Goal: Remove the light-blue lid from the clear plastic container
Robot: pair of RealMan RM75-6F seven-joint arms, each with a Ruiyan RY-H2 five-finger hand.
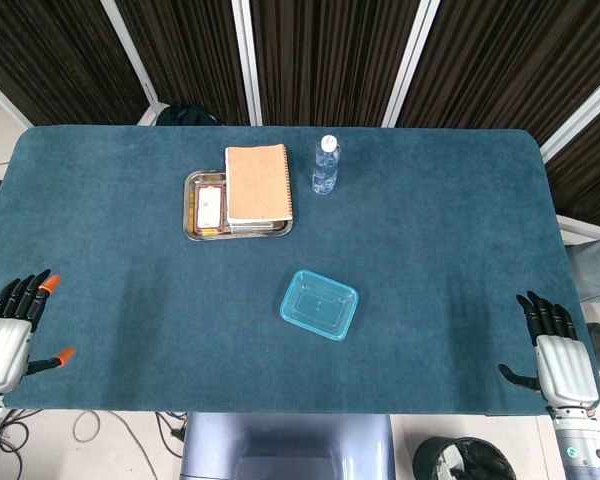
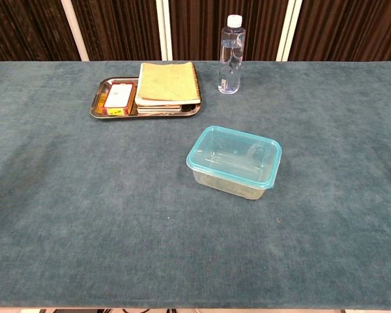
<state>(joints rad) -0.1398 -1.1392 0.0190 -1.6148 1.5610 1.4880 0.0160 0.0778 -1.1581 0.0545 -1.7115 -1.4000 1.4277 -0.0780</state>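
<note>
Task not started. The light-blue lid (image 2: 235, 153) sits fully seated on the clear plastic container (image 2: 231, 180), lower centre of the head view, middle right of the chest view, alone on the blue worktop (image 1: 130, 290). Left hand (image 1: 10, 335) at the bottom left corner of the head view, fingers spread, holding nothing. Right hand (image 1: 558, 355) at the bottom right corner, fingers spread too, holding nothing. Both well apart from the container, neither seen in the chest view. Everything is left: reach, steady the box probably, peel the lid off. Tray (image 1: 193, 210) with notebook (image 1: 258, 184) and bottle (image 1: 325, 166) sit above, upper centre, not involved.
</note>
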